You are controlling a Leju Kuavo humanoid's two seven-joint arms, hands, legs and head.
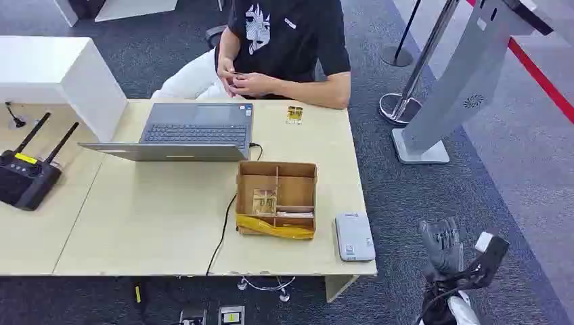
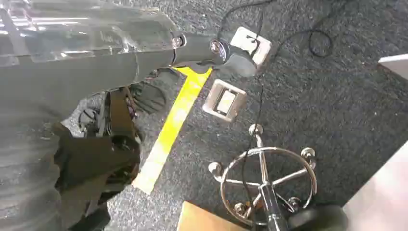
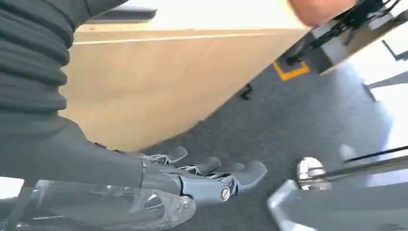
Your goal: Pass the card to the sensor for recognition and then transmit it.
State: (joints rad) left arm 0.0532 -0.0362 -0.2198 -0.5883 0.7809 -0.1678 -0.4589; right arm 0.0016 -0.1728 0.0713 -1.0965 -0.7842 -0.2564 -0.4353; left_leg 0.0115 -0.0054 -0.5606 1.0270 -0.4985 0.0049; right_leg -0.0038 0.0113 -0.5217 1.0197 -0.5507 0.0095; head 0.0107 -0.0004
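Card [image 1: 294, 114] on table, well apart from right hand [image 1: 443, 245].

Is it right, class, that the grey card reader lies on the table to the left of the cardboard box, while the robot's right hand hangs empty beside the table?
Not quite. In the head view the card reader lies right of the cardboard box. The rest holds: the right hand hangs empty beside the table.

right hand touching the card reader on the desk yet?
Apart. The head view shows the right hand hanging off the table's right end, over carpet, with a strip of floor between it and the grey card reader.
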